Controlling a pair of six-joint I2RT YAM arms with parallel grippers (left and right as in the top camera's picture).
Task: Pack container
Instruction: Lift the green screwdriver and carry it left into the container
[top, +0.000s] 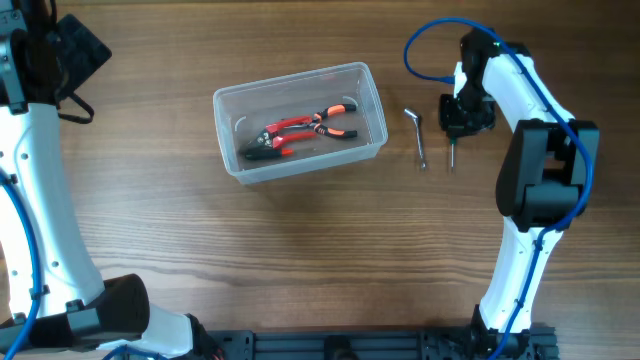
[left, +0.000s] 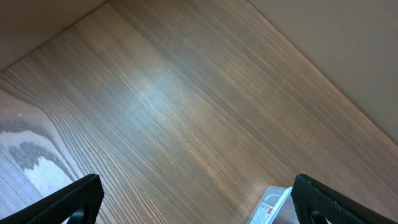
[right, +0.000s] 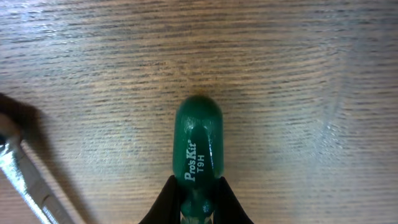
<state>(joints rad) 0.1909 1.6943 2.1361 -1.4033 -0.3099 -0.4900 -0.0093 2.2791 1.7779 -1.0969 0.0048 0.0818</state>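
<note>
Container (top: 310, 162): mid-table, upright, holding red-handled pliers (top: 300, 130), apparently two pairs.
Right gripper (right: 198, 200): pinching green screwdriver (right: 198, 137) by its handle, near socket wrench (top: 419, 135).
Left gripper (left: 199, 208): fingers spread over table (left: 186, 93).

— Is anything reading clearly?

— Only on the green handle (right: 198, 140) in the right wrist view. White lettering is running lengthwise along it, climbing from 6 o'clock toward 12. It is spelling "Pro'sKit".

— Is a number sitting with it?

— A smaller line is sitting on the 3 o'clock side of the brand name, and it is looking like "T9H".
</note>
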